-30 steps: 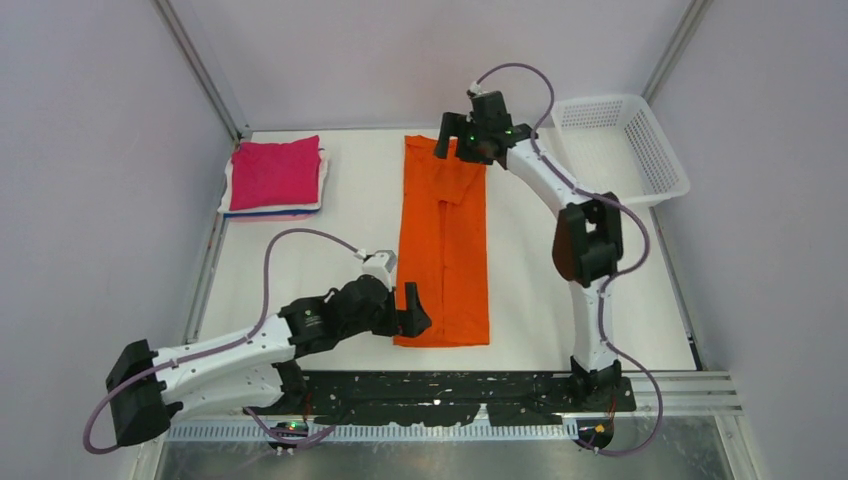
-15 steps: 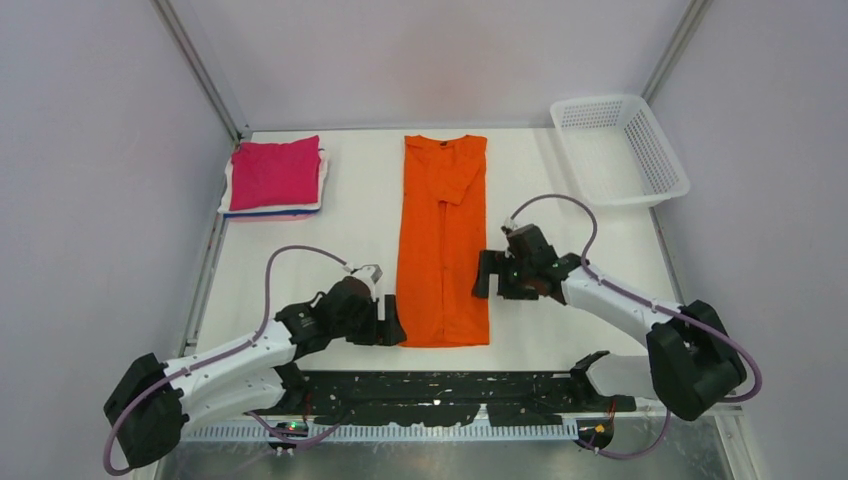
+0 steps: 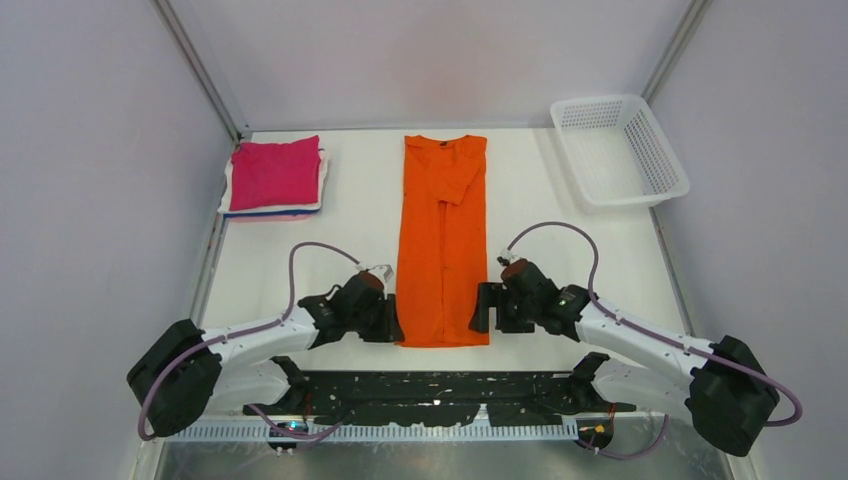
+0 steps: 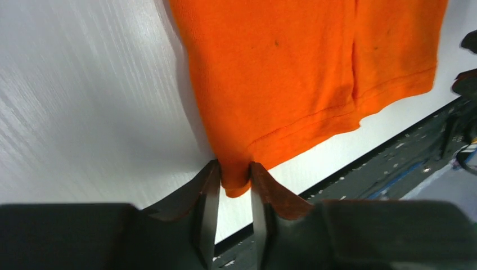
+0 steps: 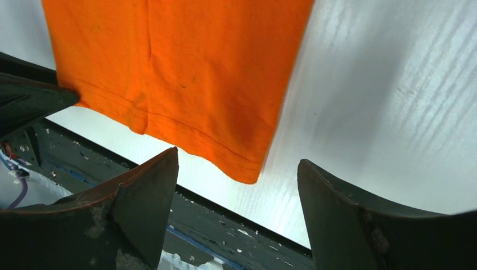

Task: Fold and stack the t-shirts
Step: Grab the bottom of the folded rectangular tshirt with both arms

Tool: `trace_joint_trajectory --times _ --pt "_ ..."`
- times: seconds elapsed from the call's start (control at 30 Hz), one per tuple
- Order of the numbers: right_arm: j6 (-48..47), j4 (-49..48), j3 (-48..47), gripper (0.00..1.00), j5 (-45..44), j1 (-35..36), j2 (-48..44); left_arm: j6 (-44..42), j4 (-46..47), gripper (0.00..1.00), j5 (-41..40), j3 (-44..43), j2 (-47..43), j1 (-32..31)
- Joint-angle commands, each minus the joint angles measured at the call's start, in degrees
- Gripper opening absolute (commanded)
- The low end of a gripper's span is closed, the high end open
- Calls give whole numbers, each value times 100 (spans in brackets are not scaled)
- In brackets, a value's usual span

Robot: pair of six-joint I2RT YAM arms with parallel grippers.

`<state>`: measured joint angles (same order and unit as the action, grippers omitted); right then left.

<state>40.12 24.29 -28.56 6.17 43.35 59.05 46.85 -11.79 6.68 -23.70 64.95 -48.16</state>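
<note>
1. Orange t-shirt (image 3: 442, 240) is folded into a long narrow strip down the middle of the white table (image 3: 350, 220), collar far, hem towards the arms.
2. Left gripper (image 4: 234, 185) is closing on the hem's near-left corner.
3. Right gripper (image 5: 237, 162) is spread wide by the near-right corner, not touching the cloth.
4. Dark collar tag (image 3: 441, 146): way too small to read.
5. Magenta t-shirt (image 3: 275, 175) tops the folded pile at far left, and the white basket (image 3: 667, 160) is at far right.
</note>
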Motion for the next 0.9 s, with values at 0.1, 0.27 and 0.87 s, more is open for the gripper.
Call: trace_joint_trajectory --times 0.1,0.27,0.87 --pt "510 -32 262 80 -303 237 -152 -33 -407 17 84 -23 258 17" --pt "648 -64 261 75 -315 414 8 -15 -614 3 207 91 173 17" --pt "1126 -474 401 6 -443 1163 253 679 -275 0 565 429 -377 -133"
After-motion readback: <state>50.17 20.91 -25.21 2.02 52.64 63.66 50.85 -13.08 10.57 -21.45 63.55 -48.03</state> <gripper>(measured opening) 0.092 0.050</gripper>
